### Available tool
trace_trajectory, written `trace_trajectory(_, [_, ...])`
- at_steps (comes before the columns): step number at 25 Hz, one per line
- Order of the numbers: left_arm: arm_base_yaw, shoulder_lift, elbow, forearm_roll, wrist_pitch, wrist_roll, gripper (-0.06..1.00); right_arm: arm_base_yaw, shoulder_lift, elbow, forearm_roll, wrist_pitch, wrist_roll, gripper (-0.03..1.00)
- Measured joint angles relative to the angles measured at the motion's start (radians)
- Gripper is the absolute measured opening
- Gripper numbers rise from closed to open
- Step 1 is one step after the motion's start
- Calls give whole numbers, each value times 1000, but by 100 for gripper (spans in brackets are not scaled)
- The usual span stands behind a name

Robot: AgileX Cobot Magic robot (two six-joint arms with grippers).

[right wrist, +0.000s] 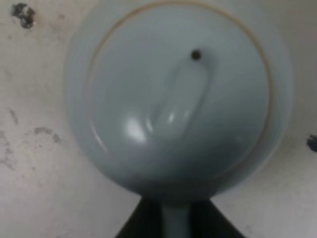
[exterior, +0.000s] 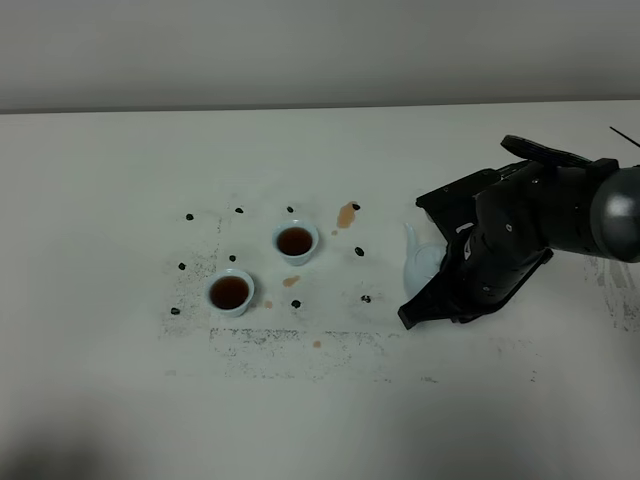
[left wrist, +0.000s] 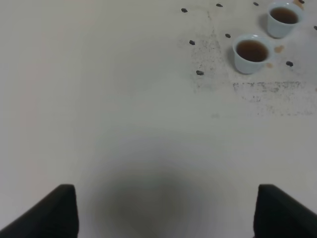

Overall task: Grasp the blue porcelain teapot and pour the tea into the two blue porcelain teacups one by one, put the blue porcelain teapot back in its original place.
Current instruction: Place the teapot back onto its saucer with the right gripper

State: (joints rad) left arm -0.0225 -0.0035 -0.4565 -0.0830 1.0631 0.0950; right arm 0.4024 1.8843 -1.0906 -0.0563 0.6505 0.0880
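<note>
The blue porcelain teapot (exterior: 418, 262) sits on the white tabletop (exterior: 110, 200) at the right of the scene, well apart from the cups, its spout pointing left and most of its body hidden behind the right arm. Seen from the right wrist, it appears upright, lid (right wrist: 181, 96) on and level, with its handle (right wrist: 174, 221) running between the dark fingers of the right pincer (right wrist: 174, 229). The pincer stands narrow around that handle; whether it grips firmly or has begun to let go cannot be told.

To the left, the two blue porcelain teacups stand near each other, the far cup (exterior: 295, 242) and the near cup (exterior: 230, 292), both showing dark tea inside. Brown tea spots (exterior: 346, 214) and small dark specks (exterior: 365, 298) lie on the tabletop around them.

So both pours look done, and the pot seems set down again. What appears left is the release and the arm's withdrawal.

The left pincer (left wrist: 163, 210) is wide and empty above bare tabletop.
</note>
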Motion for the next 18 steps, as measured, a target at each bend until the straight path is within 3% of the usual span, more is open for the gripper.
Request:
trace_trajectory(10, [0, 0, 0, 0, 0, 0, 73, 0, 1, 0, 8, 0, 0, 34])
trace_trajectory(18, [0, 0, 0, 0, 0, 0, 73, 0, -2, 0, 10, 0, 0, 41])
